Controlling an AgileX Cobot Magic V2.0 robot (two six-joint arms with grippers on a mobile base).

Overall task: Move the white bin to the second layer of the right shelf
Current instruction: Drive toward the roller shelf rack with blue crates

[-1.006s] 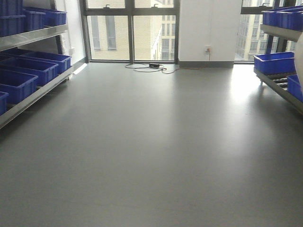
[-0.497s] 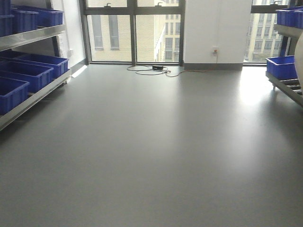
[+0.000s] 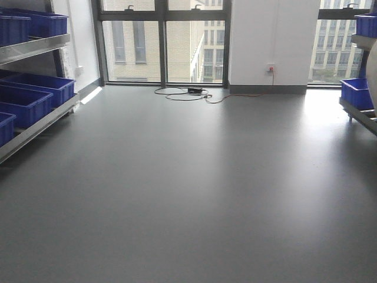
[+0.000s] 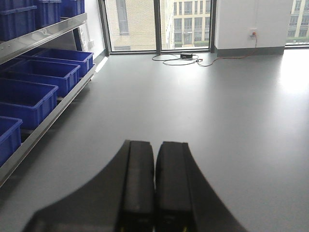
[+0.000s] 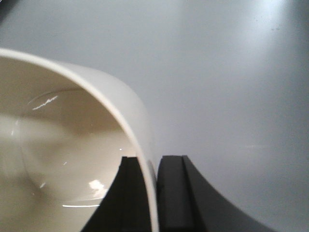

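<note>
The right gripper points down at the grey floor, its two fingers nearly together and pinching the wall of the white bin, one finger inside the tub and one outside. The single bin hangs from that grip above bare floor, its mouth turned toward the wrist camera and its glossy bottom in sight. In the front view only a pale curved sliver of it shows, far right of the white wall panel.

The left gripper is held roughly level, pointing across the floor toward the wall panel. Its two fingers are pressed flat against each other with nothing between them.

Left of the wall panel stands the left rack. The front view shows five blue crates on it, three on the lower level and two on the upper.

Right of the panel, the right shelf shows two levels, with one blue crate on each. I cannot tell which of these is the second layer. The bin is still well short of this shelf.

At the foot of the panel, slightly to its left, lies one looped cable. One socket sits on the panel itself.
</note>
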